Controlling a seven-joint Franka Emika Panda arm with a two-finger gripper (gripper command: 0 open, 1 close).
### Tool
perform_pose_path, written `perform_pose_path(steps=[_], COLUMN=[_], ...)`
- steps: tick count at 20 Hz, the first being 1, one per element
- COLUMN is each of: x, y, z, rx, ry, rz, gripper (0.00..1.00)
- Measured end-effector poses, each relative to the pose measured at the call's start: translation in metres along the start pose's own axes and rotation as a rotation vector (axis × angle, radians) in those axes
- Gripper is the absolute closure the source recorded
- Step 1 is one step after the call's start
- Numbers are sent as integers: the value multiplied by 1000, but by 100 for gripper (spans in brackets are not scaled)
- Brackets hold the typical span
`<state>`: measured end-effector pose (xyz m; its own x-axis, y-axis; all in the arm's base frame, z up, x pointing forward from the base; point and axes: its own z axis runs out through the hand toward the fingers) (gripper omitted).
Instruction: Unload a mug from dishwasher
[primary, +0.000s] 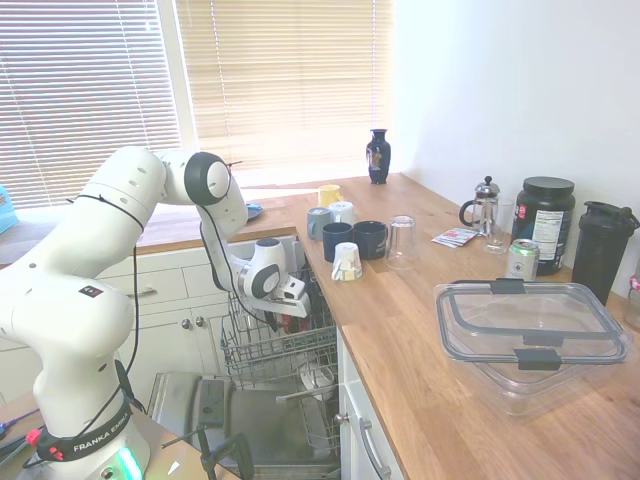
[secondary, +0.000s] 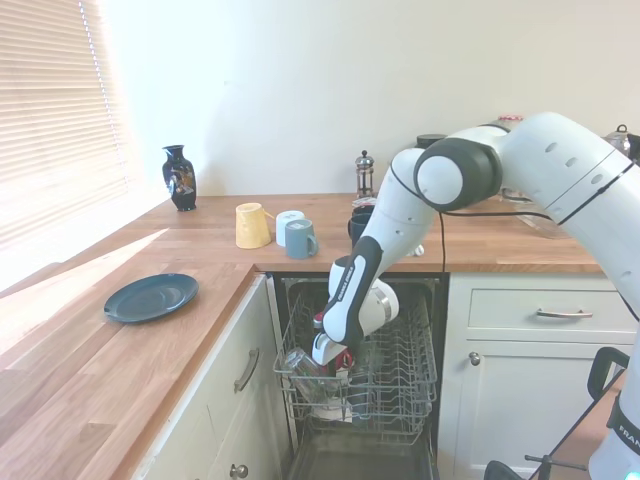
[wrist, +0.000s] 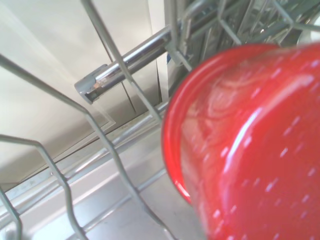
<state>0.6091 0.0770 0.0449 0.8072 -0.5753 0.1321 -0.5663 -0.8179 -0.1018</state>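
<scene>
The dishwasher (primary: 250, 415) stands open below the counter, with its upper wire rack (secondary: 400, 372) pulled out. My gripper (secondary: 332, 360) reaches down into the rack's front left corner, and in the first exterior view the gripper (primary: 293, 315) hangs over the rack (primary: 265, 352). A sliver of the glossy red mug (secondary: 345, 358) shows at the fingertips, and the fingers are open. In the wrist view the red mug (wrist: 250, 140) fills the right side, tilted, just above the rack wires (wrist: 107, 145). Most of the mug is hidden by the hand in both exterior views.
On the counter beside the dishwasher stand two navy mugs (primary: 352, 239), a clear glass (primary: 402, 241), a white cup (primary: 347, 262), pale blue mugs (secondary: 295, 235) and a yellow mug (secondary: 251, 225). A blue plate (secondary: 150, 297) lies left of the dishwasher. A clear lidded container (primary: 530, 335) sits near the counter's front.
</scene>
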Motion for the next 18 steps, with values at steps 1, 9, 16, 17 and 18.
perform_pose_path(steps=[1, 9, 16, 17, 18], x=[1, 17, 20, 19, 19], y=[0, 11, 7, 7, 7], z=[0, -1, 2, 2, 2], rx=[0, -3, -3, -4, -5], ry=[0, 3, -1, -1, 0], rz=[0, 31, 33, 33, 32], gripper=[100, 100, 100, 100, 100])
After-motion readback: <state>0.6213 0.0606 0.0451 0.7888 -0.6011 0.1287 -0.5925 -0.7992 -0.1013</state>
